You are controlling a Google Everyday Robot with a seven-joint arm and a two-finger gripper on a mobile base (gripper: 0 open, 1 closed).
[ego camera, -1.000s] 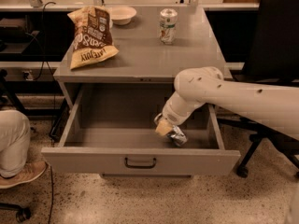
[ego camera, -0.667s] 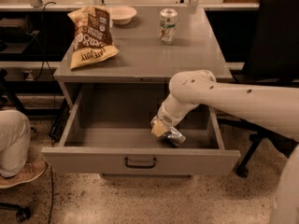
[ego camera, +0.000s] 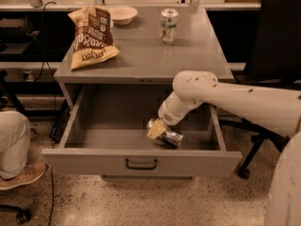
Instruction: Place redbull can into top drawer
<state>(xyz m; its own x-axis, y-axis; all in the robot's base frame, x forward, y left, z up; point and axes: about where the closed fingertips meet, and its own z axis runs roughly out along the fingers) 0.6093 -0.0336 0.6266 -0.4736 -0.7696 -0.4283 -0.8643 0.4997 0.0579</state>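
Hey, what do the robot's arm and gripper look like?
The arm is smooth, cream-white and tubular, with a bulbous joint and small dark specks; no cables show. The gripper, inside the top drawer, is tipped pale yellow.

Gripper point(ego camera: 157, 130) at redbull can point(ego camera: 171, 137) inside top drawer point(ego camera: 141, 163), right half

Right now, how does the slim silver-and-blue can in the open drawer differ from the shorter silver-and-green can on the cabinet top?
The slim silver-and-blue redbull can is on its side, low inside the open grey metal top drawer; the shorter silver-and-green can stands upright on the grey cabinet top. The gripper is at the redbull can; nothing touches the silver-and-green can. Both are shiny metal cans.
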